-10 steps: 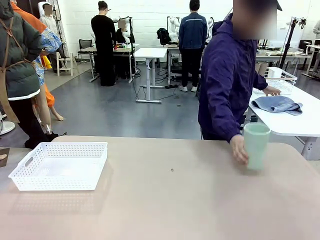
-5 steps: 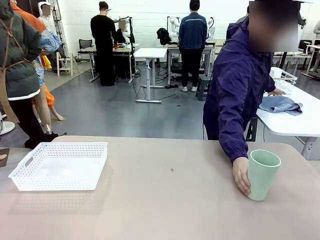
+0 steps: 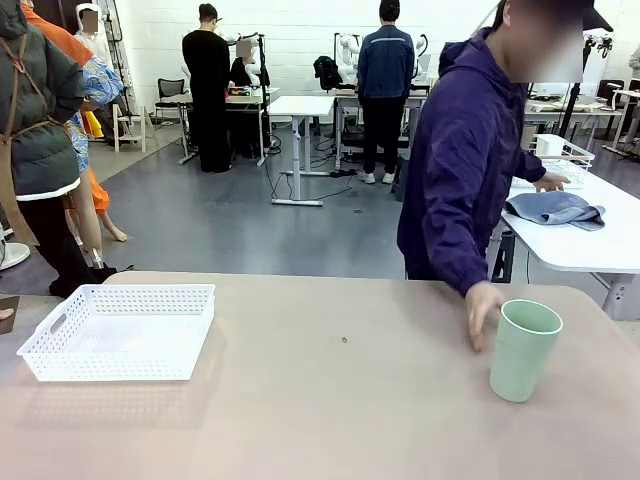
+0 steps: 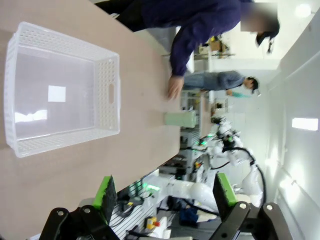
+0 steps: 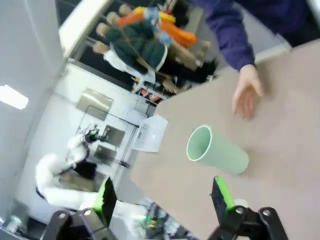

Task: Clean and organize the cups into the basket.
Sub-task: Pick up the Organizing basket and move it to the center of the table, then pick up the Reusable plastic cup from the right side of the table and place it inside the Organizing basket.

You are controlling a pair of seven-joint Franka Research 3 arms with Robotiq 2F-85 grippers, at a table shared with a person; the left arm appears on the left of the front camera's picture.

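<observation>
A pale mint green cup (image 3: 523, 350) stands upright on the right part of the beige table (image 3: 330, 420); it also appears in the left wrist view (image 4: 180, 119) and the right wrist view (image 5: 216, 149). A person's hand (image 3: 480, 308) hovers just left of it, no longer touching. The white lattice basket (image 3: 118, 331) sits at the table's left, with nothing in it (image 4: 60, 95). My left gripper (image 4: 165, 192) is open, high above the table near the basket. My right gripper (image 5: 162, 195) is open too, held apart from the cup, nothing between its fingers.
The person in a purple jacket (image 3: 465, 150) leans over the far right table edge. Behind stands a white side table (image 3: 590, 245) with a blue cloth (image 3: 555, 208) and a wire basket (image 3: 560, 160).
The person set the green cup down on the right of the table and drew the hand off it. Basket and grippers have not moved.
</observation>
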